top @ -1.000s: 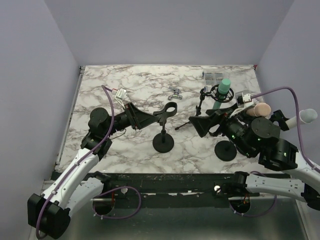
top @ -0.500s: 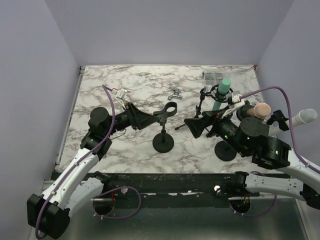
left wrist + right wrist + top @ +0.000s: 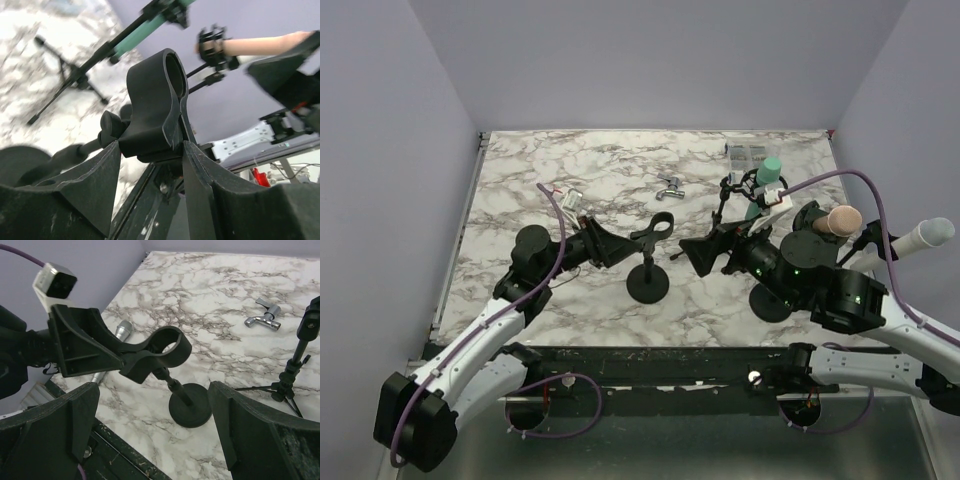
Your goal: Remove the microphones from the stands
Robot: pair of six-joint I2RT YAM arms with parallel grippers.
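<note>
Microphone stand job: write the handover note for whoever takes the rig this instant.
Left claw: shut on the clip of the stand.
Right claw: open, empty, hovering beside the clip.
Clip is empty; a silver-headed microphone lies on the table near the left claw.
Done: removal looks complete.
Left: probably release the clip, retract both arms.

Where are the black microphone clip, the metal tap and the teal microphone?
microphone clip (image 3: 175,358): right wrist view, on its ring.
metal tap (image 3: 262,322): right wrist view, on its body.
teal microphone (image 3: 770,168): top external view, on its teal head.
</note>
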